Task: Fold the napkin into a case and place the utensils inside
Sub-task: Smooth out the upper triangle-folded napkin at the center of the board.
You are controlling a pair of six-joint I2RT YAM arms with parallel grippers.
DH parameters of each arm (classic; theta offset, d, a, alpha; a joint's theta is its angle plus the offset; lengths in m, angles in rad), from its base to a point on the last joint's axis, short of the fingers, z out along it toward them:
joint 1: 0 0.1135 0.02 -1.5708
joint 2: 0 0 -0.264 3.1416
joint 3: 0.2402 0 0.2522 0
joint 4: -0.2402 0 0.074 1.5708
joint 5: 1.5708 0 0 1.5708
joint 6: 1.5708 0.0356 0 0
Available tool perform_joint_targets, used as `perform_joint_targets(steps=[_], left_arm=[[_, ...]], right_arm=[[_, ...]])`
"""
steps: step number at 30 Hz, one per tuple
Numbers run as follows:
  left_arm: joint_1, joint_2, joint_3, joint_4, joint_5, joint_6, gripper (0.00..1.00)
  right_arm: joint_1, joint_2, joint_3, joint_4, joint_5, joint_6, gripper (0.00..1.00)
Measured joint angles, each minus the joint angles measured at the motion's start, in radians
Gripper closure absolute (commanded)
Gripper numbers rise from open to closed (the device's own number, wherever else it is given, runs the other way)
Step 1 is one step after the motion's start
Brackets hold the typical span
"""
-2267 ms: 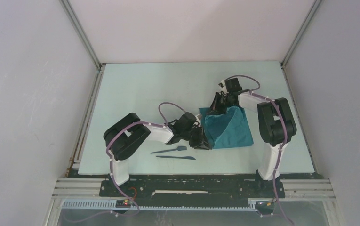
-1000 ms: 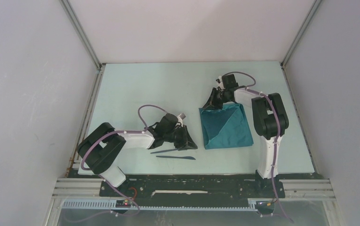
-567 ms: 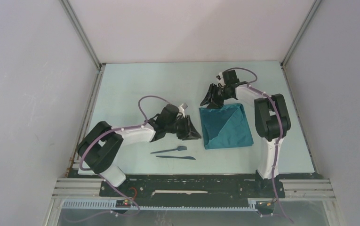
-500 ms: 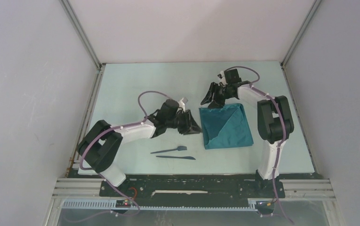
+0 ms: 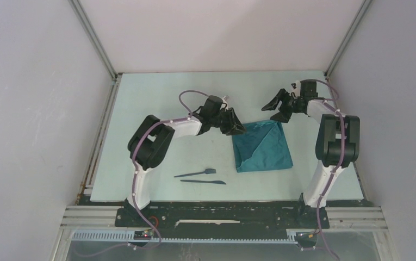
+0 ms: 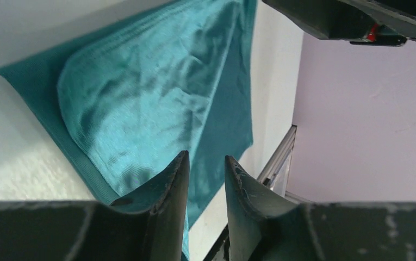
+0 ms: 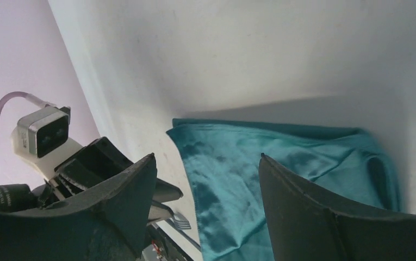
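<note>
The teal napkin (image 5: 262, 145) lies flat right of centre, folded to a rough square with a diagonal flap on top. My left gripper (image 5: 238, 128) hovers at its far left corner; in the left wrist view its jaws (image 6: 205, 159) stand a narrow gap apart with nothing between them, the napkin (image 6: 140, 98) below. My right gripper (image 5: 277, 109) is just beyond the napkin's far right corner, wide open (image 7: 206, 156) and empty above the cloth (image 7: 281, 157). Both dark utensils, the fork (image 5: 196, 173) and the knife (image 5: 203, 182), lie side by side on the table left of the napkin.
The pale table (image 5: 156, 109) ends at white walls with metal corner posts (image 5: 94, 38). The arm bases sit on the black rail (image 5: 216, 215) at the near edge. The fork's head (image 7: 181, 220) and the left gripper's body (image 7: 86, 163) show in the right wrist view.
Both grippers let go of the napkin, which now lies still. The left arm swung from beside the utensils up to the napkin's far left corner. The right gripper opened wide and moved right.
</note>
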Motion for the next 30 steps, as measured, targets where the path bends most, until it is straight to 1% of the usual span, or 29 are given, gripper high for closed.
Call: perform_joint_targets(steps=[3, 7, 11, 19, 25, 30], left_arm=[[0.007, 0.066, 0.06, -0.027, 0.0, 0.001, 0.66], [0.027, 0.125, 0.126, -0.053, 0.002, 0.003, 0.66], [0.047, 0.152, 0.144, -0.069, 0.002, 0.005, 0.66], [0.073, 0.205, 0.151, -0.09, 0.01, 0.007, 0.67], [0.076, 0.21, 0.161, -0.091, 0.011, 0.008, 0.66], [0.078, 0.211, 0.161, -0.091, 0.015, 0.008, 0.61]], right_arm=[[-0.032, 0.042, 0.0, 0.035, -0.026, 0.011, 0.23], [-0.039, 0.069, -0.003, 0.069, -0.041, 0.03, 0.23], [-0.037, 0.081, -0.003, 0.107, -0.038, 0.059, 0.23], [-0.038, 0.103, -0.003, 0.112, 0.061, 0.079, 0.24], [-0.051, 0.103, -0.003, 0.097, 0.121, 0.076, 0.24], [-0.056, 0.103, -0.003, 0.07, 0.173, 0.068, 0.25]])
